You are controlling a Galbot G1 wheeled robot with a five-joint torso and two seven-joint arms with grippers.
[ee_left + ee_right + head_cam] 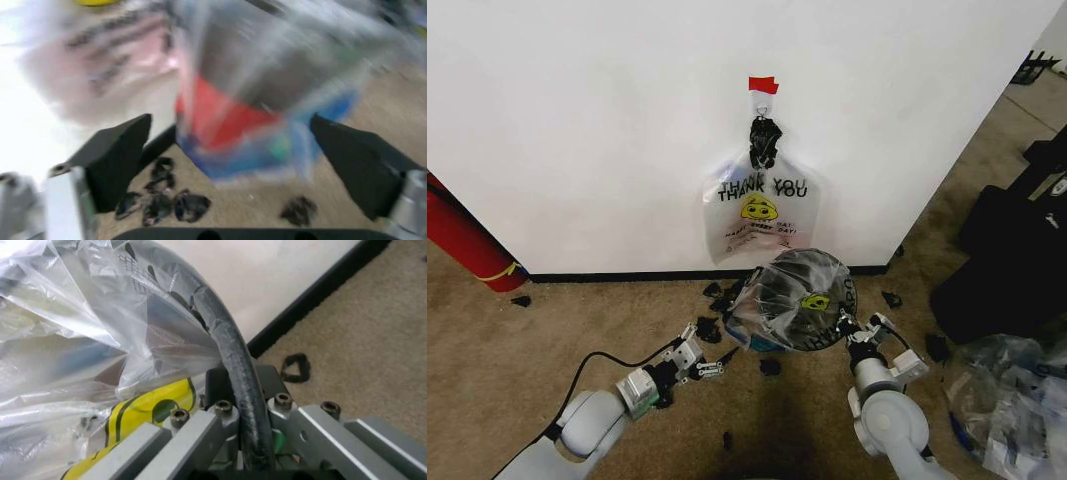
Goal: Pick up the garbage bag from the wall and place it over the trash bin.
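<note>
Both arms reach forward from the head view's lower edge. Left gripper (714,367) hangs just beside the bin (802,320), its fingers (120,160) spread wide with nothing between them, the bag's red patch and a blue patch of plastic straight ahead. Right gripper (859,335) sits at the bin's other side, jaws pressed together on the black rim (233,355), with film bunched against it. A clear bag (792,295) is draped over the bin's top; it carries a yellow smiley and black lettering, so it looks like the printed kind, while another "THANK YOU" bag (757,215) hangs on the wall (577,120) from a hook under red tape (763,85). Black scraps (717,300) litter the carpet. Judging by this, the covering step is nearly done: the plastic sits loosely and slightly askew. Next calls for the left gripper to pinch the loose edge and draw it down over the rim while the right steadies the bin.
</note>
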